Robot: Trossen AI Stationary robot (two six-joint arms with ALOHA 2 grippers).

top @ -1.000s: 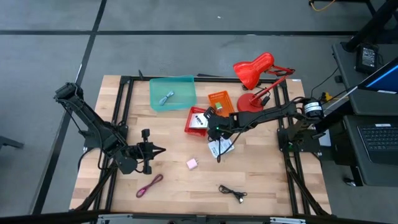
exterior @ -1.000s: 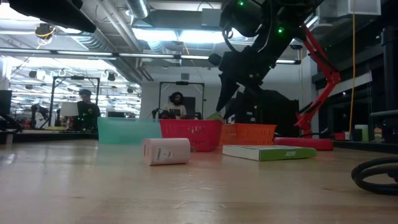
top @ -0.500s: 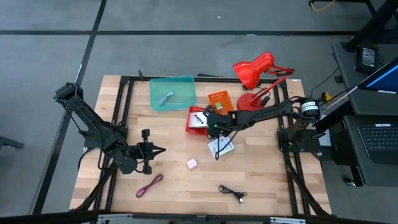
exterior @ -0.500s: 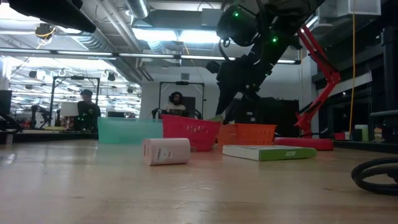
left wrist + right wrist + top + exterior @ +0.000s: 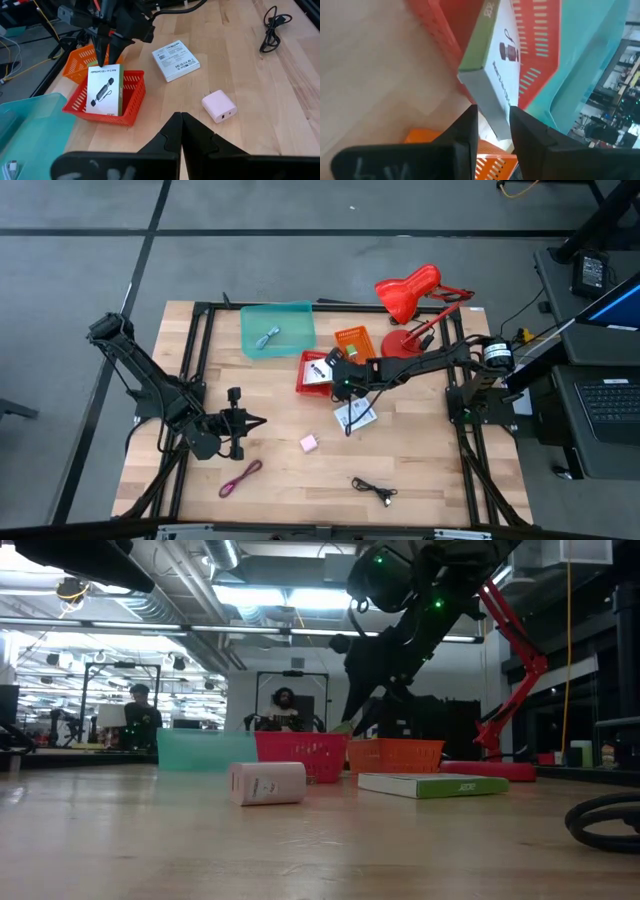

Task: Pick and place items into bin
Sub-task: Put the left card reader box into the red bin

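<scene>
Wooden planks covered the bench (image 5: 400, 460), which stood on a grey floor with a red desk lamp (image 5: 410, 295) at its upper right in the overhead frame. Near the top centre sat three bins: a teal bin (image 5: 277, 329) with one small pale item already lying in it, a red basket (image 5: 316, 373) and an orange basket (image 5: 352, 340). The right claw (image 5: 335, 366) hung over the red basket, gripping a white packet (image 5: 104, 90) by its upper edge, the packet's lower end already inside the basket and leaning on its wall; this item looked nearly placed, pending release. Left on the bench were a second white packet (image 5: 355, 415) at centre, a pink cube (image 5: 309, 443) just below it, a maroon cable (image 5: 240, 476) at lower left and a black cable (image 5: 372, 490) at lower centre. The left claw (image 5: 236, 422) waited at the left of the frame, closed and empty. By my judgement roughly a third of the job was done, with four items to go.
</scene>
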